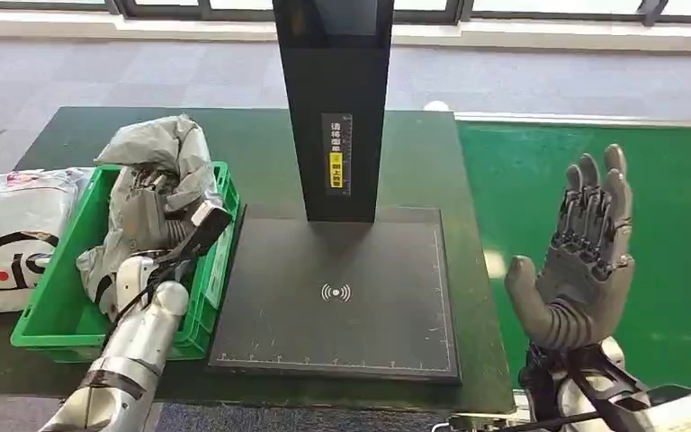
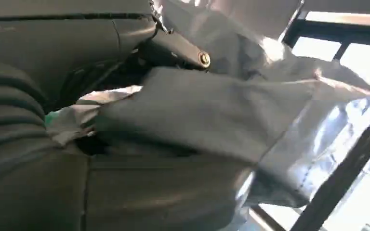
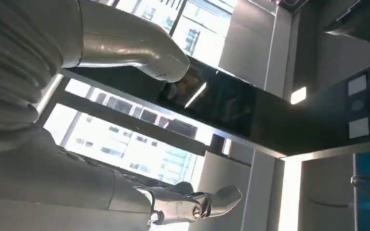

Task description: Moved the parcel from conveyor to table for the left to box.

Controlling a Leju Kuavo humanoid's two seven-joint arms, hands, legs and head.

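Left hand [image 1: 148,211] gripped the crumpled grey parcel [image 1: 166,153] over the green plastic crate [image 1: 58,310], nine o'clock of the matte black scanner pad [image 1: 337,292], while the right hand [image 1: 585,256] stood open-fingered.

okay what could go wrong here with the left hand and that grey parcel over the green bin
The left hand grips the crumpled grey parcel by loose film, so it could slip or tear. The parcel bulges over the green bin rim and may snag or spill toward the black scanner plate. The right hand is raised, open, beside the scanner post.
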